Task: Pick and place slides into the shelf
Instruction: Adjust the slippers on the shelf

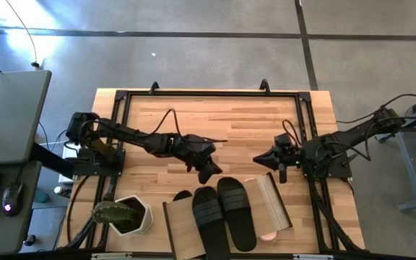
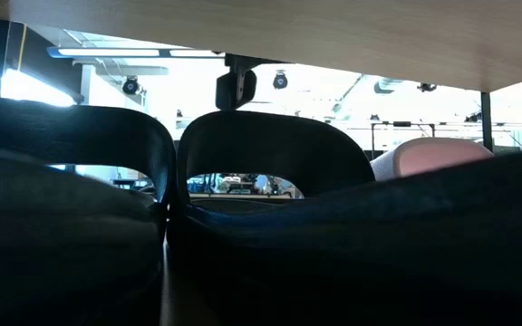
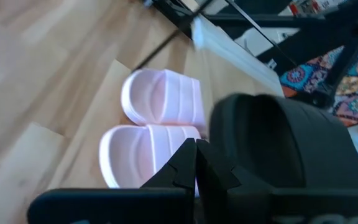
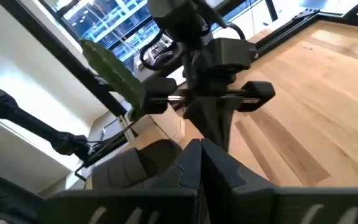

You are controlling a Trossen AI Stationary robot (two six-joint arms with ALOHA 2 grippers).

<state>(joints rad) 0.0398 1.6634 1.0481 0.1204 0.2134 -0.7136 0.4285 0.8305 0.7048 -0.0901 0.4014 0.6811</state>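
The light-wood shelf stands at the table's near edge, with upright boards at its left and right. Two black slides lie side by side between the boards, and a third black toe shows beside them. In the left wrist view a pink-and-white pair lies on light wood next to a black slide. In the low view a pink slide sits behind the black ones. My left gripper is shut and empty just beyond the black slides. My right gripper is shut and empty, beyond the shelf's right board.
A white hexagonal pot with a green plant stands at the near left, beside the shelf. A black frame runs around the table's back and sides. Bare wood lies between the two arms at mid-table.
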